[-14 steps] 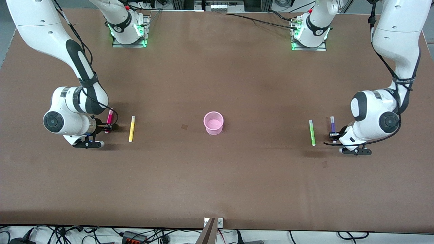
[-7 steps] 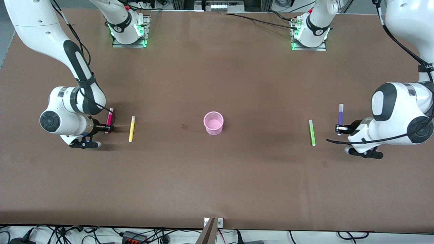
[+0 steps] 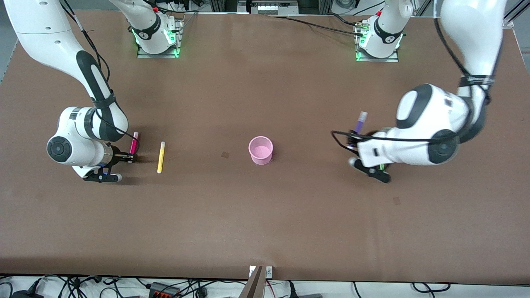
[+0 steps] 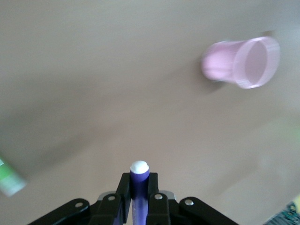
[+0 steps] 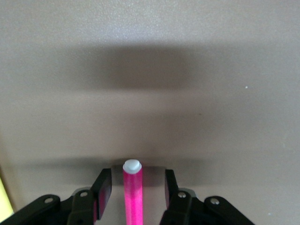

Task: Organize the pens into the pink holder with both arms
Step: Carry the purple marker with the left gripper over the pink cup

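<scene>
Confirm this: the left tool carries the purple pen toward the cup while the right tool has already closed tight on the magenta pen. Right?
Not quite. The right tool is open around the magenta pen; the right wrist view shows gaps on both sides. The left tool does hold the purple pen, with the cup ahead.

Right wrist view: the right gripper [image 5: 133, 187] straddles the magenta pen [image 5: 132, 197], a finger [image 5: 102, 194] apart on each side; white tip up, over the brown table [image 5: 187, 70]. Yellow pen [image 5: 3, 201] at edge.
</scene>
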Tool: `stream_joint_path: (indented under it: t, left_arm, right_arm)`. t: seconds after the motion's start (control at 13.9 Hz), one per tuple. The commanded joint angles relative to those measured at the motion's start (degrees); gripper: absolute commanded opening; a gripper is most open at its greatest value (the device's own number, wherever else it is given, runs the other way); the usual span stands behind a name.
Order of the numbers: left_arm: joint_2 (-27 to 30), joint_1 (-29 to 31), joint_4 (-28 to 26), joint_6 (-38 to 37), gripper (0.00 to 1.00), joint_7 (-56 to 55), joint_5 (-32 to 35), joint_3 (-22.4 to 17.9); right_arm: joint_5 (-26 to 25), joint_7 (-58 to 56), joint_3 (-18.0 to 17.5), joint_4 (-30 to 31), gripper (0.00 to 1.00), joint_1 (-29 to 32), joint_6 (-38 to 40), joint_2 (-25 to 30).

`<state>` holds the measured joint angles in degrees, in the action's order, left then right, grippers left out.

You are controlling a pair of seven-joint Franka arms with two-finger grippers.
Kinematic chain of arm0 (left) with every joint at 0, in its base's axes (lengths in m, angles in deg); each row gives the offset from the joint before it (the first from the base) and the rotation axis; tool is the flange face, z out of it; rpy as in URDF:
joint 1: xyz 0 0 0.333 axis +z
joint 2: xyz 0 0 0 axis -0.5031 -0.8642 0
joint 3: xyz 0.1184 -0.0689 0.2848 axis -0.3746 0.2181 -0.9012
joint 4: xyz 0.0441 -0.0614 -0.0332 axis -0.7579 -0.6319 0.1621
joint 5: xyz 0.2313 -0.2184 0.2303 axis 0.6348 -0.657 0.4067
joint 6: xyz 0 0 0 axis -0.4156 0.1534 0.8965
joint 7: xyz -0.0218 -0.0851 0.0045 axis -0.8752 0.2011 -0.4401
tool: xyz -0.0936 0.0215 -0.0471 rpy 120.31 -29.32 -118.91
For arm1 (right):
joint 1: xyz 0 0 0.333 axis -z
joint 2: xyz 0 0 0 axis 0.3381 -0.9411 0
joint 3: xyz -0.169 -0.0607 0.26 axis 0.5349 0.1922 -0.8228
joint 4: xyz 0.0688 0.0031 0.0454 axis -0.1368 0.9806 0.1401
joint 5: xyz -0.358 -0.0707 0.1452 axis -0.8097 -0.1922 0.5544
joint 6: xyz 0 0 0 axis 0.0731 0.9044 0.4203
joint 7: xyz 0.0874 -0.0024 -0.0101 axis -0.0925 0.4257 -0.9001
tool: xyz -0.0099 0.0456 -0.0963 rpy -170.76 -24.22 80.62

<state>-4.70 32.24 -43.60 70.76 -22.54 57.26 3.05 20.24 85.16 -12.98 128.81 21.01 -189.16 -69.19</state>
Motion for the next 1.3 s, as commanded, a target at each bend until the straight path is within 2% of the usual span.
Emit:
stream_joint_path:
  t: [0.0, 0.14, 0.29, 0.36, 0.5, 0.65, 0.79, 1.01, 1.08, 1.15, 1.22]
  left_arm:
    - [-2.40, -1.31, 1.81, 8.07, 0.02, 6.49, -2.89, 4.94]
    - [-3.54, -3.77, 1.64, 16.16, 0.02, 14.22, -6.74, 7.50]
    - [-4.77, -7.63, 1.63, 22.93, 0.01, 24.32, -9.38, 7.77]
    - [-5.30, -9.31, 1.55, 27.14, 0.01, 28.72, -10.09, 7.77]
    - [-6.87, -11.77, 0.76, 36.55, 0.01, 41.01, -10.45, 7.77]
    - [-8.81, -14.84, 0.23, 45.24, 0.00, 48.69, -10.63, 7.86]
    - [-10.30, -16.35, -2.75, 54.65, 0.00, 57.02, -10.63, 7.86]
    - [-10.31, -15.75, -7.67, 60.31, 0.00, 61.72, -10.63, 9.60]
    - [-10.31, -15.13, -8.55, 60.41, 0.00, 63.38, -10.63, 10.23]
    - [-10.49, -15.04, -8.65, 60.41, 0.00, 65.40, -10.63, 10.23]
    - [-10.49, -15.30, -8.74, 60.41, 0.00, 66.29, -10.71, 10.23]
  right_arm:
    - [-1.00, -0.50, -0.50, -1.80, 0.53, 0.33, -0.08, -1.48]
    - [-1.00, -0.50, -0.50, -2.16, 0.44, 0.33, -0.08, -1.84]
    - [-1.00, -0.50, -0.58, -2.34, 0.35, 0.24, 0.09, -2.01]
    - [-1.00, -0.50, -0.58, -2.34, 0.35, 0.16, 0.18, -2.01]
    - [-0.92, -0.24, -0.58, -2.25, 0.44, 0.07, 0.44, -1.93]
    - [-1.00, 0.29, -0.67, -2.16, 0.44, 0.07, 2.72, -1.75]
    - [-0.92, 0.64, -0.85, -2.07, 0.45, -0.02, 3.35, -1.75]
    - [-1.00, 0.55, -0.85, -1.98, 0.43, 0.07, 3.43, -1.66]
    - [-0.92, -0.23, -0.85, -2.07, 0.35, 0.07, 3.43, -1.66]
    - [-0.92, -0.41, -0.85, -2.16, 0.21, 0.07, 3.43, -1.66]
    - [-1.00, -0.67, -0.85, -2.25, 0.01, 0.15, 3.35, -1.66]
